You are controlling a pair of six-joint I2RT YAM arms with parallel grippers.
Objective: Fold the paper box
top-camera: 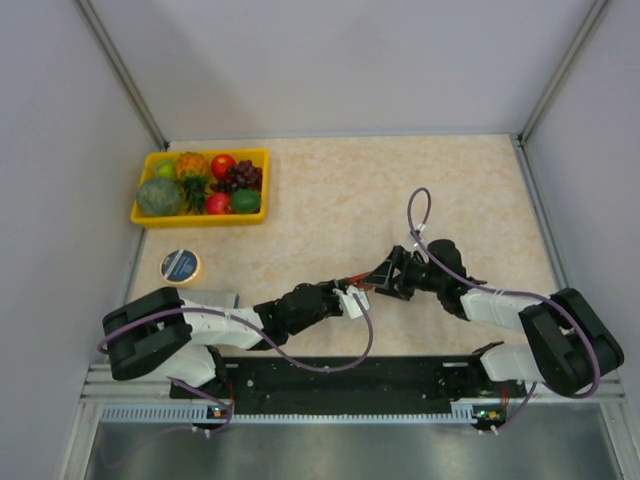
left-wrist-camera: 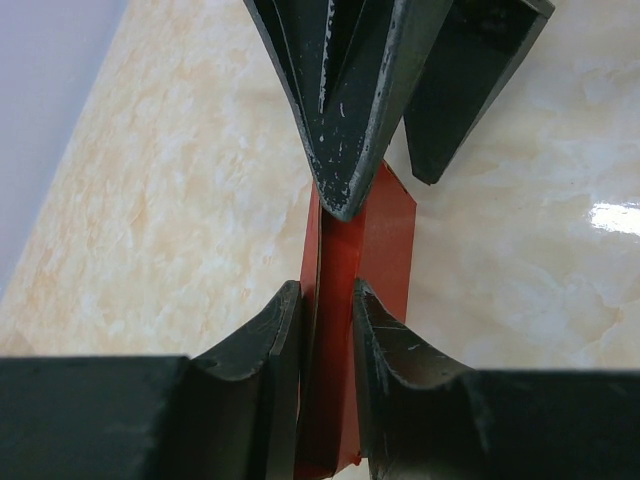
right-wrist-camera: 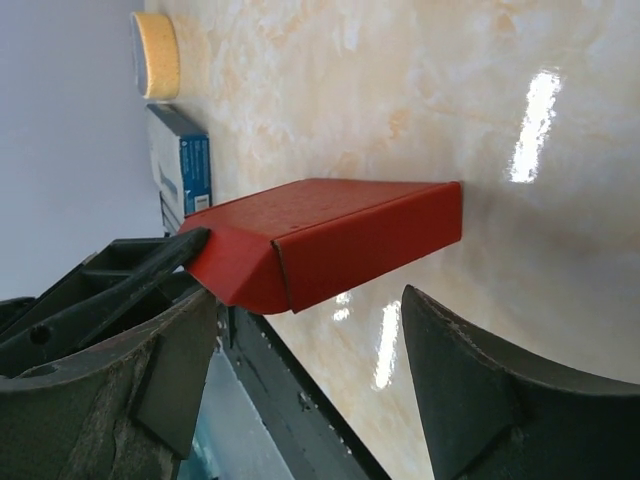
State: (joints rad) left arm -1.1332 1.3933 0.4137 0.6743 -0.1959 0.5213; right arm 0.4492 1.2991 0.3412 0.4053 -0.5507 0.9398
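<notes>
Red cardboard, thin and matte with crisp creases: the paper box [right-wrist-camera: 340, 235] is held over the glossy beige marbled table [top-camera: 330, 200], between the two arms near the table's front middle. One panel is flat, and a narrower flap is bent along a straight score, giving an angular channel shape. I see my left gripper [left-wrist-camera: 325, 300] clenched on it, the two scuffed black fingers pressing the sheet edge-on from either side. My right gripper [right-wrist-camera: 310, 300] stands released, its curved, worn fingers spread wide. The box's folded end sits in that gap, closer to one finger; I cannot tell whether it touches. From the left wrist, one right finger overlaps the card's far end. Well apart at the far left stand a yellow plastic tray [top-camera: 200, 217] of fruit and a round yellow-rimmed disc [top-camera: 181, 265].
</notes>
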